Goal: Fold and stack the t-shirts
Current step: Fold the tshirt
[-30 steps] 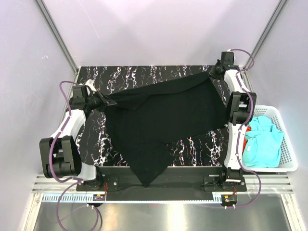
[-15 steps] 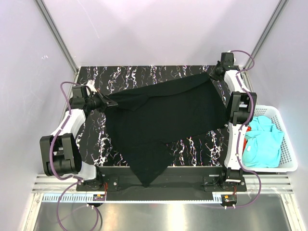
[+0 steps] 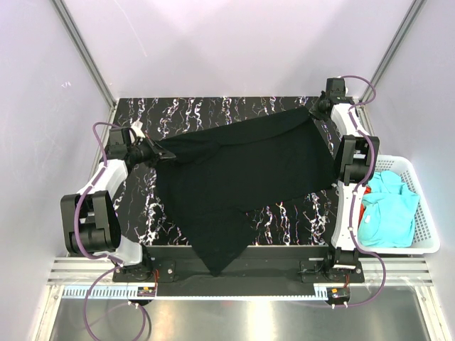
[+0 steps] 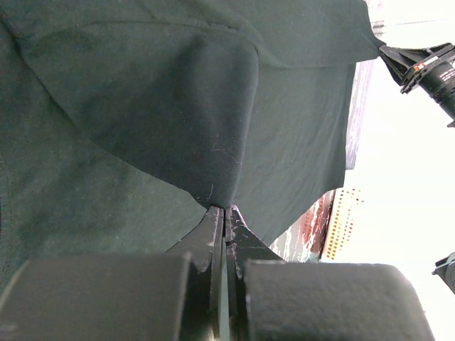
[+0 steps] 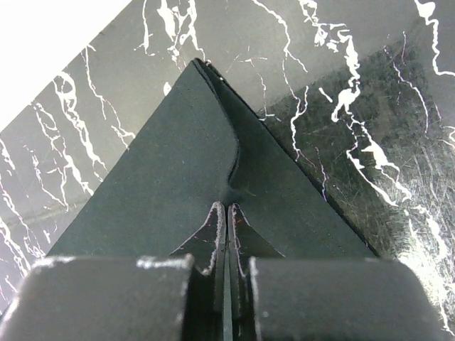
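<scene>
My left gripper (image 3: 163, 151) is clamped on the black shirt (image 3: 242, 177), far from the basket (image 3: 425, 231). My right gripper (image 3: 313, 111) pinches a corner nearer it.

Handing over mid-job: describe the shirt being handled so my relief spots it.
On the black marbled table, a large t-shirt lies spread, its corners pinched in both arms' jaws. It is plain black, unlike the turquoise t-shirts in the white basket.

I found no writing I could read. A small white label (image 4: 425, 65) on my right gripper (image 4: 384, 51), at the black t-shirt's (image 4: 178, 106) far corner, was too tiny to make out.
</scene>
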Robot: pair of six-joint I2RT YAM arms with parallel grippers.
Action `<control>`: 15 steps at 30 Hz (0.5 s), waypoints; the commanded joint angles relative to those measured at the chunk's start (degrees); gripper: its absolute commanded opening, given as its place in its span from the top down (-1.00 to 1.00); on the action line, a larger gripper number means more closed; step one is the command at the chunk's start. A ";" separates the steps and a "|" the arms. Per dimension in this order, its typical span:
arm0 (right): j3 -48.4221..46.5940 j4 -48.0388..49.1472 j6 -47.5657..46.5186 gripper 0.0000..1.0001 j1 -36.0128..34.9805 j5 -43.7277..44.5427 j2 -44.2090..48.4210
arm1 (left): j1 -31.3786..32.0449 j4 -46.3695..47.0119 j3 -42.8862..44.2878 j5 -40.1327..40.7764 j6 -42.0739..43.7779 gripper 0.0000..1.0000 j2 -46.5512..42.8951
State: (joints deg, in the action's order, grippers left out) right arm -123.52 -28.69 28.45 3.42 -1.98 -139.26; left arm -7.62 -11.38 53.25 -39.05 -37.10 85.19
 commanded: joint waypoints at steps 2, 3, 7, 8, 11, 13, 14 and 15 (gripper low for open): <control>-1.99 -0.49 0.38 0.99 0.01 1.63 1.18 | -0.29 -0.31 0.01 -1.21 0.80 1.00 -1.51; -1.98 -0.67 0.21 0.99 0.01 1.63 1.19 | -0.29 -0.57 0.01 -1.21 1.06 1.00 -1.78; -1.46 -0.93 -0.06 0.99 0.01 1.63 1.27 | -0.29 -2.16 -0.34 -1.73 1.86 1.00 -1.52; -1.28 -1.11 -0.06 0.99 0.01 1.71 1.27 | -0.29 -2.16 -0.34 -1.82 1.86 1.00 -1.52; -0.76 -1.02 -0.41 0.99 0.01 1.63 1.45 | -0.38 -2.25 -0.61 -1.73 2.03 1.00 -1.16; -0.75 -1.28 -0.50 0.99 0.01 1.63 1.36 | -0.29 -2.25 -0.35 -1.65 1.95 1.00 -0.90; -0.75 -1.20 -0.58 0.99 0.01 1.71 1.27 | -0.29 -2.25 -0.26 -1.56 1.95 1.00 -0.99; -0.84 -1.37 -0.50 0.99 0.01 1.63 1.27 | -0.29 -2.16 0.00 -1.56 1.77 1.00 -0.99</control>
State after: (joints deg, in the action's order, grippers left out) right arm -123.52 -29.85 28.47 3.42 -1.98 -139.26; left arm -7.62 -14.52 52.84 -39.07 -35.97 85.19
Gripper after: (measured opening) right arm 0.012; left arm 0.012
